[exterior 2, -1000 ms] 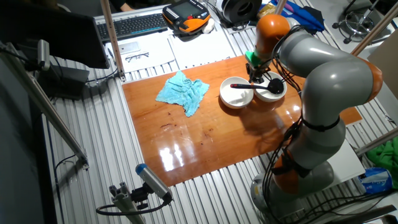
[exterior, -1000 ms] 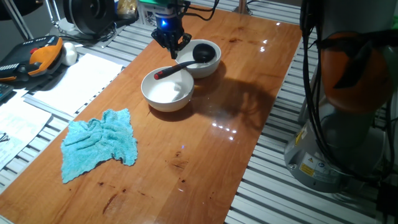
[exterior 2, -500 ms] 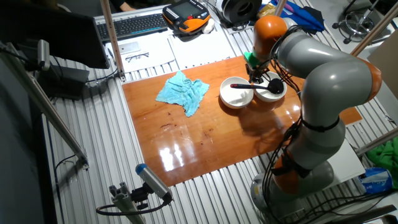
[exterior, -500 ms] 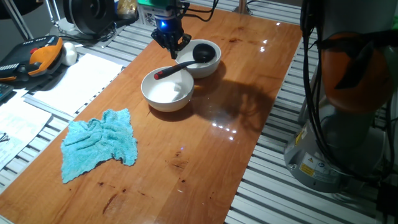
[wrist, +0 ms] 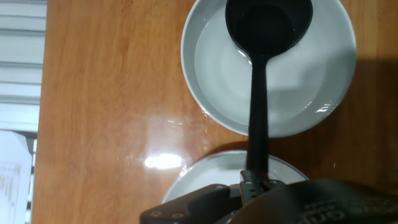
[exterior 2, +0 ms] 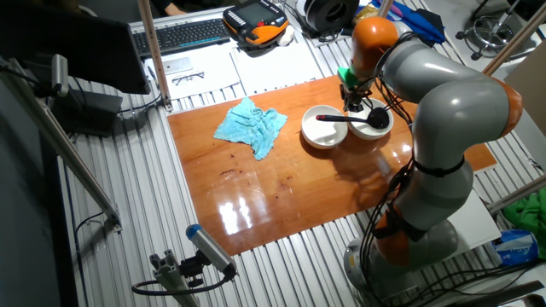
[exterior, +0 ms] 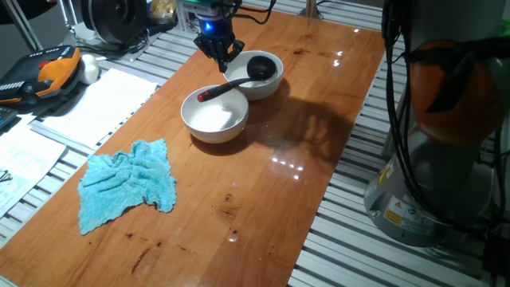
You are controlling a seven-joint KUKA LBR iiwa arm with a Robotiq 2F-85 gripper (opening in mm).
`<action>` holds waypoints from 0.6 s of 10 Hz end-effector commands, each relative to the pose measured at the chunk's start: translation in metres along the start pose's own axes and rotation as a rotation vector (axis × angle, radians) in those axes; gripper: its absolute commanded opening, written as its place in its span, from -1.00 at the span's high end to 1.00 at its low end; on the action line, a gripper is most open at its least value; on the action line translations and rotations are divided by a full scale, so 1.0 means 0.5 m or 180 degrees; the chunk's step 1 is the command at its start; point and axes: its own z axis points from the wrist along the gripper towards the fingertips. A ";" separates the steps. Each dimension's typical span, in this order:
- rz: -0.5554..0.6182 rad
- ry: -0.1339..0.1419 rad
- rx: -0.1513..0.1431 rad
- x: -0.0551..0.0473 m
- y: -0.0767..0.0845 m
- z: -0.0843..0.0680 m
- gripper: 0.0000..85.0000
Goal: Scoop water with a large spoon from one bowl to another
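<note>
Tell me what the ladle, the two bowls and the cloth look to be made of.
The large spoon: black, semi-matte, likely plastic, with a red handle tip. Bowl holding the scoop and nearer bowl: glossy white with sharp highlights, probably glazed ceramic, possibly melamine. Cloth: turquoise, fuzzy and crumpled, apparently microfibre or terry.

The claw (exterior: 221, 56) has barely moved, its tips still about as high above the handle as one second earlier. In the other fixed view the arm's wrist (exterior 2: 373, 38) has shifted a little.
</note>
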 end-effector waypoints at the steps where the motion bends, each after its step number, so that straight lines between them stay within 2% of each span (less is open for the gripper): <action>1: 0.0019 0.0015 -0.0012 -0.005 0.001 0.007 1.00; 4: 0.0138 0.0109 0.0003 -0.027 -0.001 0.009 1.00; 6: 0.0240 0.0084 -0.0028 -0.024 0.000 0.015 1.00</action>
